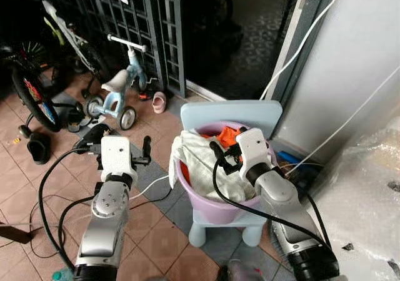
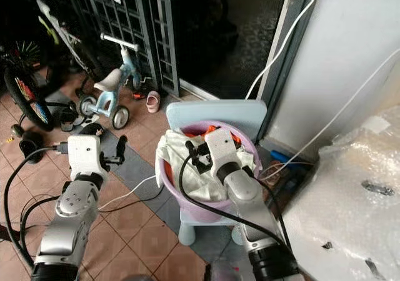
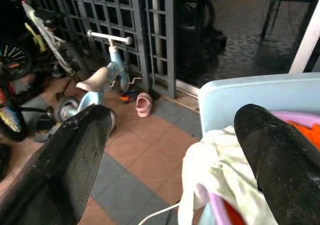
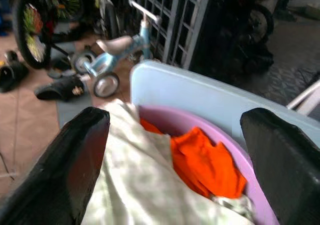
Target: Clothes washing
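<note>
A purple basin [image 1: 215, 212] stands on a small pale blue chair [image 1: 231, 110]. A pale white-green cloth [image 1: 195, 163] hangs over the basin's left rim, and an orange garment [image 1: 229, 134] lies at the back inside it. My right gripper [image 1: 226, 151] hovers open just above the clothes; in its wrist view [image 4: 175, 120] the orange garment [image 4: 205, 160] and the pale cloth [image 4: 135, 185] lie between its fingers. My left gripper [image 1: 120, 140] is open over the floor, left of the basin and apart from it, with nothing between its fingers [image 3: 75, 160].
A child's blue tricycle [image 1: 119, 90], a bicycle [image 1: 31, 87], a pink shoe [image 1: 159, 102] and black sandals [image 1: 39, 147] sit on the tiled floor before a dark metal gate [image 1: 137, 19]. A white wall [image 1: 356, 62] and a bubble-wrapped bulk [image 1: 369, 193] close off the right.
</note>
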